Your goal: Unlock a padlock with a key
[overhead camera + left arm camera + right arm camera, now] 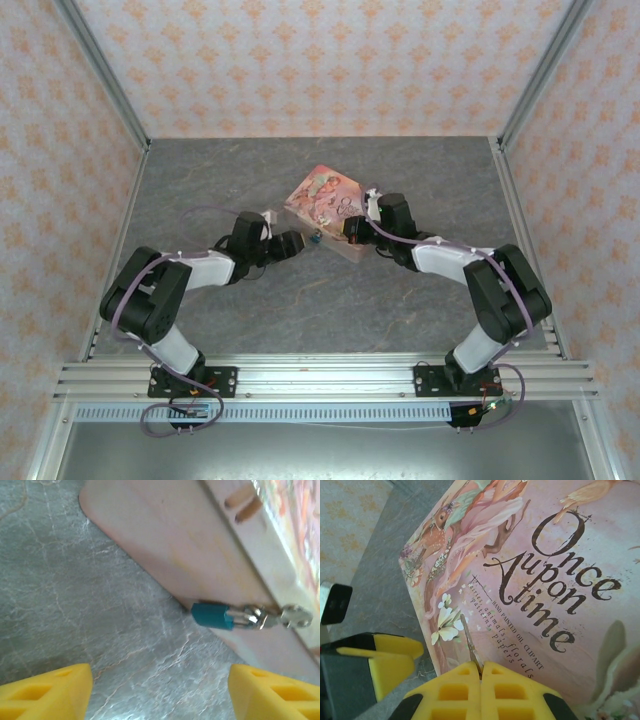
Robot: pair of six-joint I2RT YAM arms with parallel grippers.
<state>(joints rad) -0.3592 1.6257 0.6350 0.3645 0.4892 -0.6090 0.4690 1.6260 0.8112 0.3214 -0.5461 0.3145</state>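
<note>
Left pincer (pixel 161 675) stood released, gripping nothing, just short of the padlock (pixel 212 616), which was hitched to the tin's (pixel 165 545) side, low by the counter (pixel 75 605)! Right pincer (pixel 481 672) was clenched on what looked like the key (pixel 468 637), over the lid. The smart play was left pinching the teal body squarely, holding it steady, before the key came in slowly
</note>
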